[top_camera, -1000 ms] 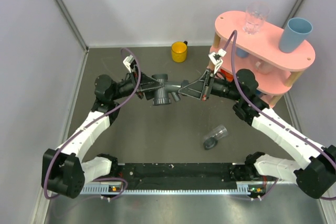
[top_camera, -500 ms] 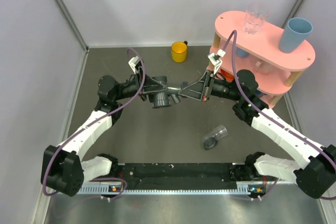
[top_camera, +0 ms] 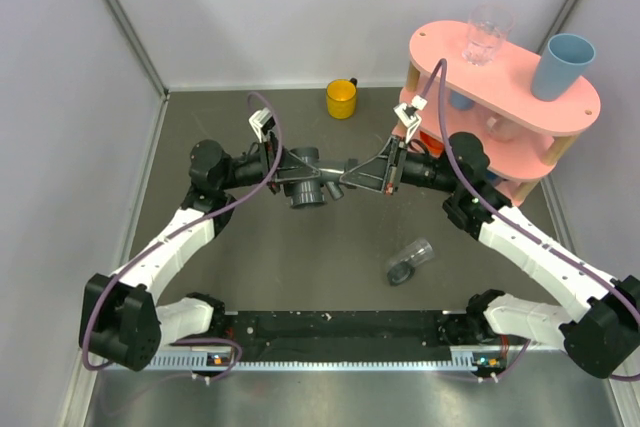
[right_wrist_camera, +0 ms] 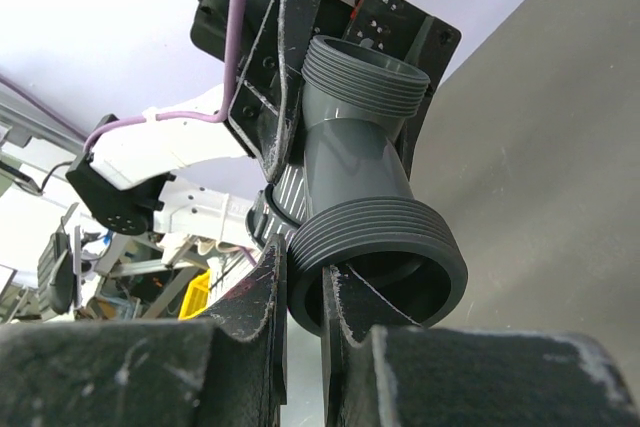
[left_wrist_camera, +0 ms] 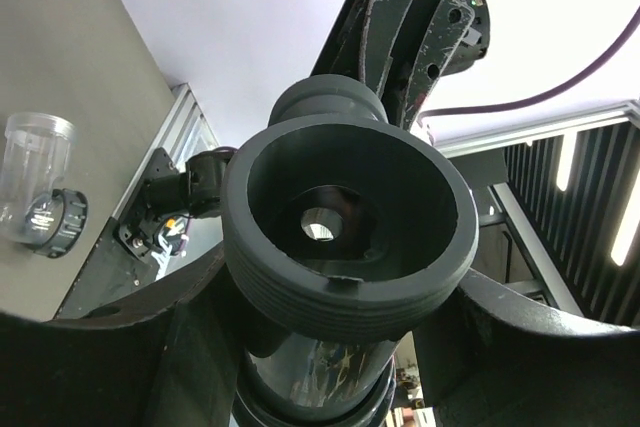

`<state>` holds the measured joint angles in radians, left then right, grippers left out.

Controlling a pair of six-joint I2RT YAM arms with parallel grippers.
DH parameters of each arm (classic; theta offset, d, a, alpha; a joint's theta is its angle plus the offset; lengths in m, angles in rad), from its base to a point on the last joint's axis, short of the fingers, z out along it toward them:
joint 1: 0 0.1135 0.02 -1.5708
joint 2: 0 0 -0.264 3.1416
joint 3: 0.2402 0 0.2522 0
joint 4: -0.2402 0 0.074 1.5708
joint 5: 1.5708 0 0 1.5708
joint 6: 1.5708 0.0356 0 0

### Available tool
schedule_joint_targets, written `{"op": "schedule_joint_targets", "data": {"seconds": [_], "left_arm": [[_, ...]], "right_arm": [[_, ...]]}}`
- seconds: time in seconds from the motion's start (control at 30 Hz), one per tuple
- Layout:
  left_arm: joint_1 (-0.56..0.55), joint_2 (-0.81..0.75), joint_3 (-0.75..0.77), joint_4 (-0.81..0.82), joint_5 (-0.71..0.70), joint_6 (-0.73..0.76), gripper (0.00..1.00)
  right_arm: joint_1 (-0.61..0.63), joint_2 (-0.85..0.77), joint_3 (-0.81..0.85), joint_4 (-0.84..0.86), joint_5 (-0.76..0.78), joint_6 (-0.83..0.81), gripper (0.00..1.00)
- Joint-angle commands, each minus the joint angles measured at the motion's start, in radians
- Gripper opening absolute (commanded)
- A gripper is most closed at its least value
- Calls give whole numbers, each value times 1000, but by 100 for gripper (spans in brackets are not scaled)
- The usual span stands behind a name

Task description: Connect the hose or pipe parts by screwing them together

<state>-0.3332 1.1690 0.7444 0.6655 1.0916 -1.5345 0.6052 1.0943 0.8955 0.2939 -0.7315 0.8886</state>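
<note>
I see the dark grey T-fitting (top_camera: 308, 185) held up off the table (top_camera: 300, 277), a short way on the arm-base side of the yellow cup (top_camera: 341, 99) and slightly to its left. It is between both grippers.

The right gripper (top_camera: 347, 176) is clamped tight on it. In the right wrist view its jaws pinch the wall of one threaded end, one jaw outside the rim and one inside.

The left gripper (top_camera: 292, 173) straddles the opposite end at about half spread. In the left wrist view the threaded mouth faces the camera with a jaw on either side. One side looks touching, but the other shows a sliver of background, so I cannot tell whether it really grips.

Versus a second ago, the left wrist has slid in toward the fitting and a bit closer to the yellow cup. Its cable clip now sits further right, and the left jaws have narrowed slightly. The fitting has barely shifted and the right arm is in the same pose.

The clear piece (top_camera: 409, 261) with the grey collar lies on its side on the table, well on the arm-base side of the yellow cup and to its right. It has not moved and nothing touches it.
</note>
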Motion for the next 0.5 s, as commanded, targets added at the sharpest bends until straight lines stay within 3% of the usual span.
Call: {"op": "schedule_joint_targets", "data": {"seconds": [0.0, 0.1, 0.47], "left_arm": [[-13, -34, 76, -252, 33, 135, 65], [-13, -51, 67, -279, 8, 163, 66], [-13, -72, -22, -72, -32, 27, 76]], "right_arm": [[1, 3, 22, 16, -34, -82, 0], [-5, -2, 22, 13, -22, -83, 0], [-15, -16, -1, 36, -14, -68, 0]]}}
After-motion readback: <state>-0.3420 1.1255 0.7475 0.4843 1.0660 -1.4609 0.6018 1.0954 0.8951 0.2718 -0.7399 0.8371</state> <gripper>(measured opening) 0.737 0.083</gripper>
